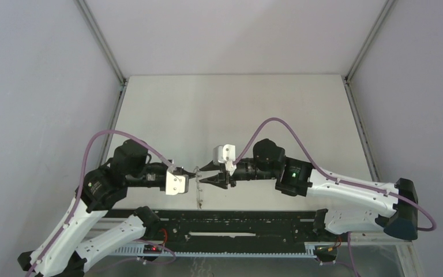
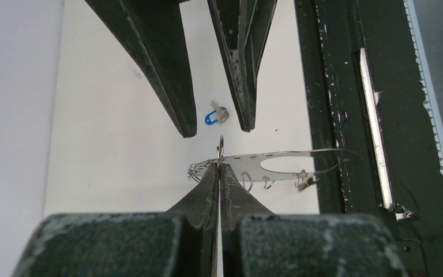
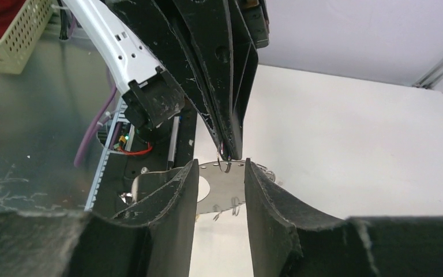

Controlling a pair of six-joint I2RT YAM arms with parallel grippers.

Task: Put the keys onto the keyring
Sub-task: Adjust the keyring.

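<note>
Top camera looks down from behind; both wrist cameras face each other closely, apparently sharing the keyring.

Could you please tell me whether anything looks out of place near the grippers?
Yes: the blue-tagged key lies loose on the table, beneath the open, empty right gripper. It is apart from the keyring, which the shut left gripper grips by a small loop. It looks dropped or not yet threaded.
</note>
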